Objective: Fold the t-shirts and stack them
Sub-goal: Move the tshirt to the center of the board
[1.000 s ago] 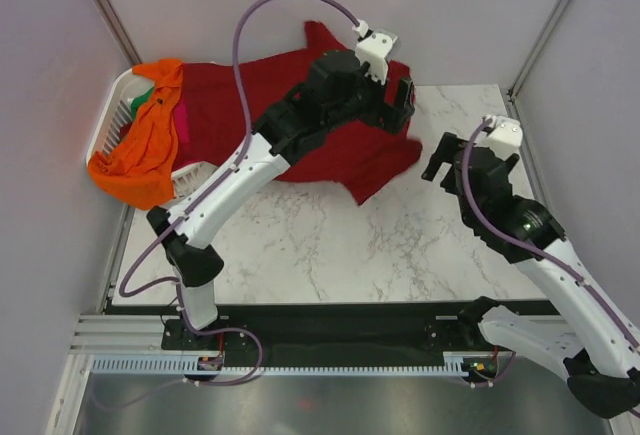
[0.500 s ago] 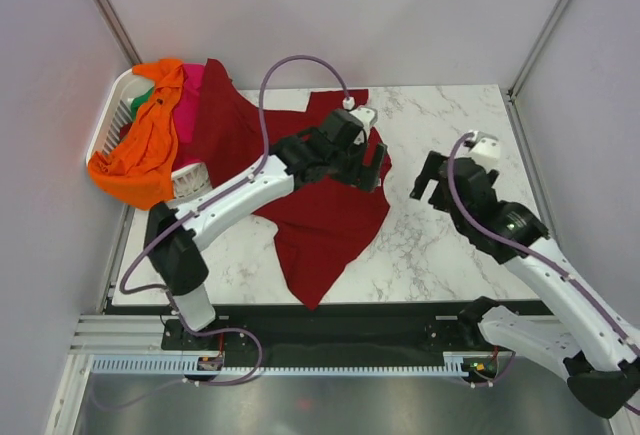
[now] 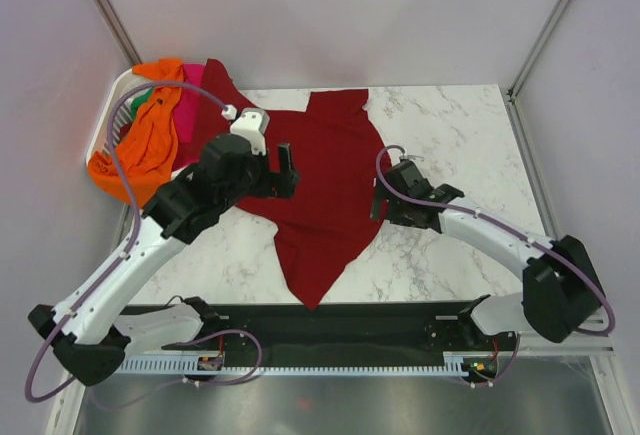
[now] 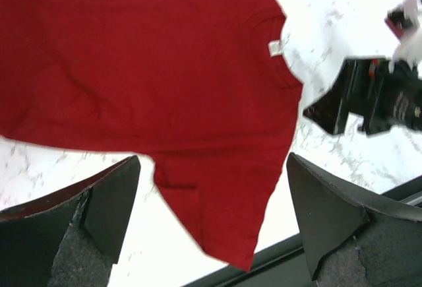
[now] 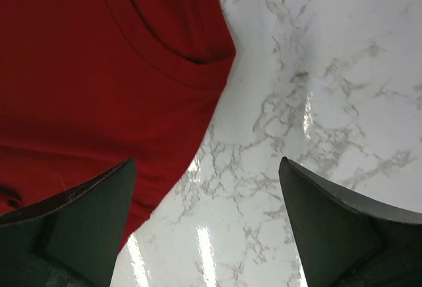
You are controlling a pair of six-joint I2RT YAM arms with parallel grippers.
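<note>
The left pincer [image 3: 283,170] stands wide open and holds nothing. It hangs over the left part of the dark red t-shirt [image 3: 330,185]. In its wrist view both fingers [image 4: 109,201] are apart from the cloth, and a sleeve lies between them.

The right pincer [image 3: 383,195] is also wide open and holds nothing. It is at the right border of the same shirt, beside the collar [image 5: 178,56]. In its wrist view one finger is over red cloth and the other over bare marble.

The dark red t-shirt lies spread flat on the counter [image 3: 460,125], with its small white neck label [image 4: 272,48] showing. It reaches from the middle of the far edge down to a point close to the near edge. One corner of it goes up toward the far left corner.

In that corner stands the white basket [image 3: 105,120]. An orange shirt [image 3: 145,150] hangs over its rim, with pink cloth [image 3: 190,90] and green cloth [image 3: 143,105] beside it.

From the shirt's right border to the right edge of the counter the marble shows, a wide strip. On the left, a smaller patch of marble shows between the shirt and the near left corner.
</note>
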